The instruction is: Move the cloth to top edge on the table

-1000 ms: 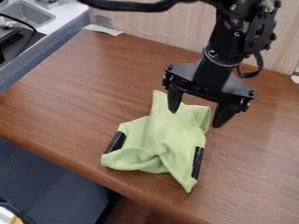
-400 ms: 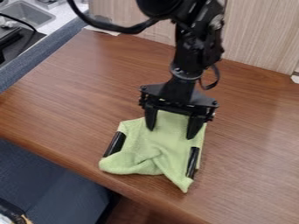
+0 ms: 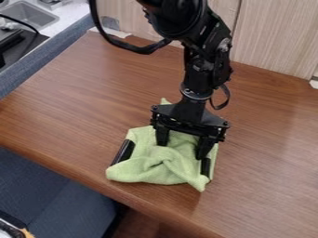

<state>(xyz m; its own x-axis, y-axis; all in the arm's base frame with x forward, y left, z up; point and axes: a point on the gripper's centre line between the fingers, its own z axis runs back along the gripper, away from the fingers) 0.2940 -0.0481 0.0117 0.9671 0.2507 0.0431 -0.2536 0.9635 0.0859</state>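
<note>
The black gripper point(image 3: 182, 146) hangs over the back half of the cloth, with its two fingers apart and their tips down at the fabric. Rumpled and light green, the cloth point(image 3: 155, 166) lies near the front edge of the brown table point(image 3: 81, 100), with a raised fold in its middle. One corner of it pokes up behind the gripper's left side. The gripper body hides part of the cloth's back portion.
Two black bar-like pieces lie at the cloth's sides, one at left point(image 3: 123, 152) and one at right point(image 3: 205, 167). A pale wood panel point(image 3: 273, 42) borders the table's back. A sink point(image 3: 29, 16) is at upper left.
The gripper has moved left and down onto the cloth, and its fingers are closer together than a second ago. The cloth has bunched up, its front corner shifting back.
</note>
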